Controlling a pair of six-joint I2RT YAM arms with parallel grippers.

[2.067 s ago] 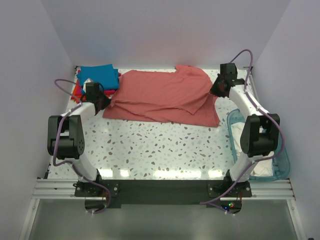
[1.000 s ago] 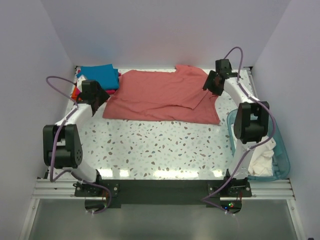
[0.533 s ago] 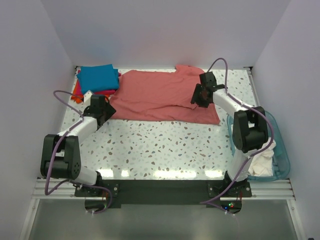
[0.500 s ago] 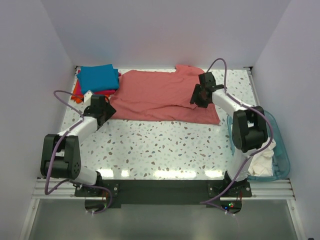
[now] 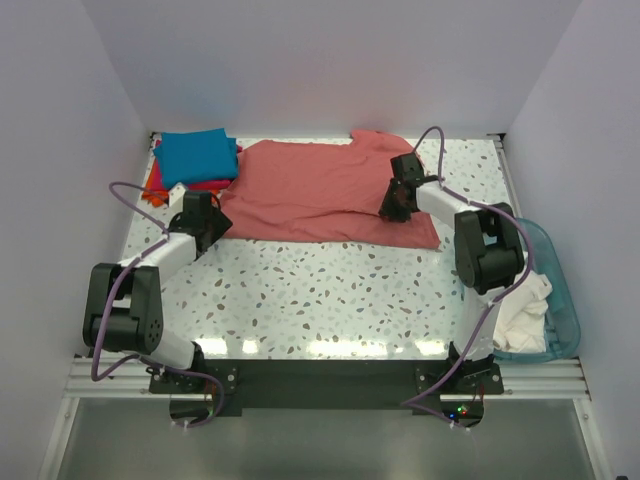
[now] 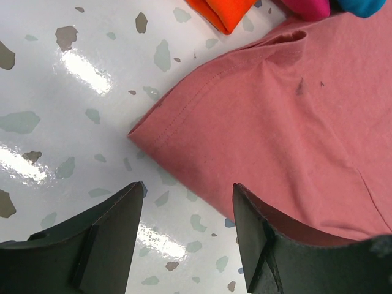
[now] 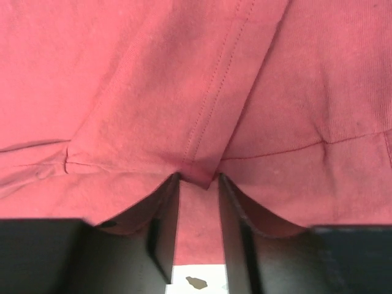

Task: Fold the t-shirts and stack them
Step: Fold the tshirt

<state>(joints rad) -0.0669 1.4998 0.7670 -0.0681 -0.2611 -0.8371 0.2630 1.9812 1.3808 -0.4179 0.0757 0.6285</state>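
Note:
The large salmon-red t-shirt (image 5: 320, 190) lies spread across the back of the table, with a flap folded over on its right side. My right gripper (image 5: 393, 207) is down on that flap. In the right wrist view its narrow jaws (image 7: 198, 179) are closing on a stitched corner of the salmon-red t-shirt (image 7: 202, 92). My left gripper (image 5: 207, 226) is open and low over the table at the shirt's near left corner (image 6: 184, 135); the shirt's edge and bare tabletop show between its fingertips (image 6: 187, 191). A teal-blue folded t-shirt (image 5: 197, 155) tops a stack with magenta-pink (image 6: 306, 6) and orange (image 6: 223, 9) ones.
A translucent blue tub (image 5: 562, 300) with white cloth (image 5: 525, 305) in it stands at the right edge beside the right arm. Walls close in the table on the left, back and right. Speckled tabletop (image 5: 330, 290) stretches from the shirt to the arm bases.
The right gripper swung left from the table's back right onto the shirt's folded flap and its jaws narrowed on it. The left gripper shifted from beside the stack to the shirt's near left corner.

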